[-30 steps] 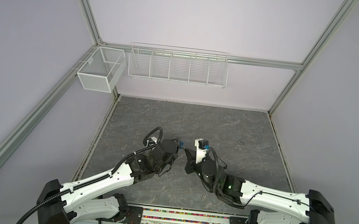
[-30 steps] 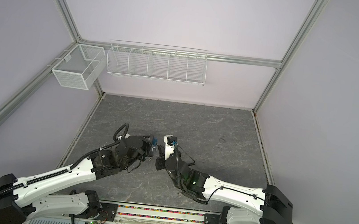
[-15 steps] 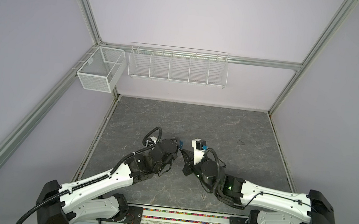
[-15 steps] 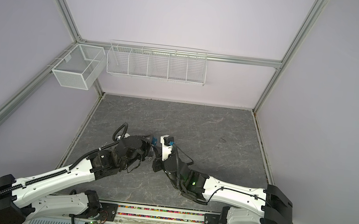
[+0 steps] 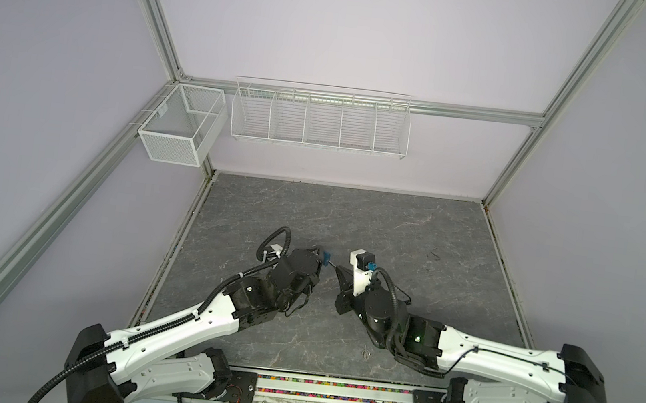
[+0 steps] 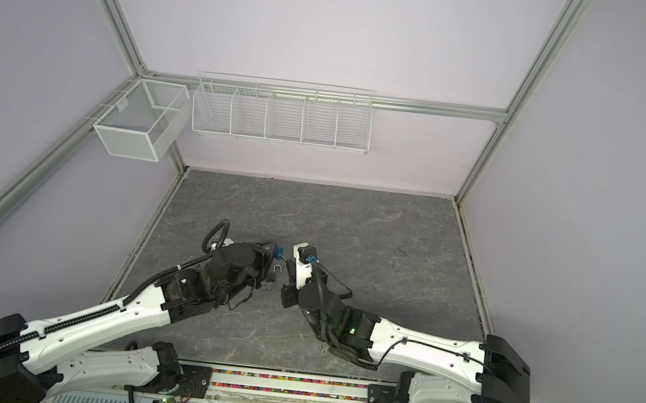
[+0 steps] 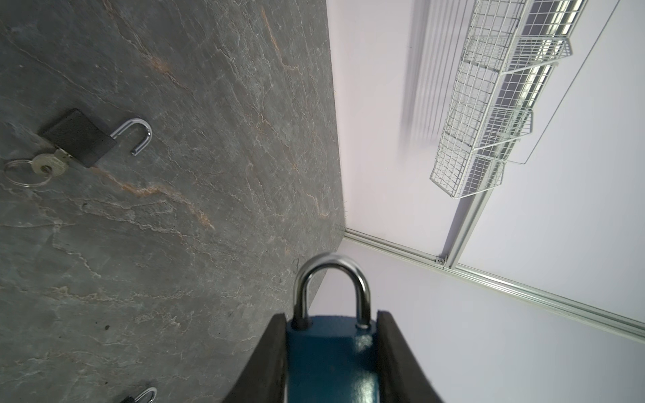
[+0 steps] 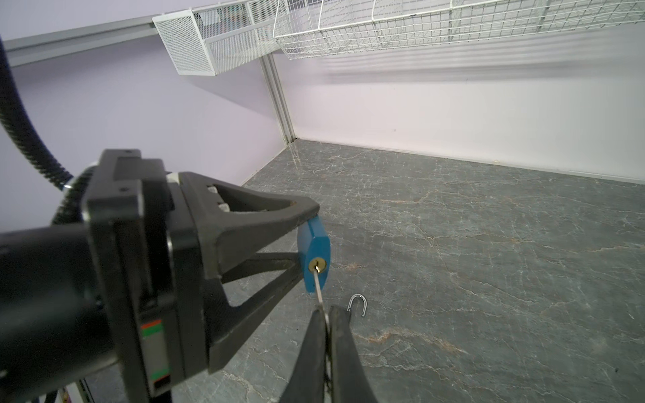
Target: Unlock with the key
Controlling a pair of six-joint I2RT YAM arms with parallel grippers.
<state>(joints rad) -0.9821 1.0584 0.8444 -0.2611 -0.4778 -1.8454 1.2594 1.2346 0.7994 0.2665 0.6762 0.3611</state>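
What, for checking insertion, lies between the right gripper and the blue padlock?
Only the key, pinched by the right gripper, tip at the keyhole of the blue padlock: right wrist view.

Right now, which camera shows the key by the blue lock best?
Right wrist view: the key is plain, tip at the keyhole of the blue lock. Both top views show a tiny sliver; the left wrist view hides it.

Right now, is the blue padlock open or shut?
Shut: in the left wrist view both legs of the shackle sit down in the blue padlock body. The key tip meets its keyhole.
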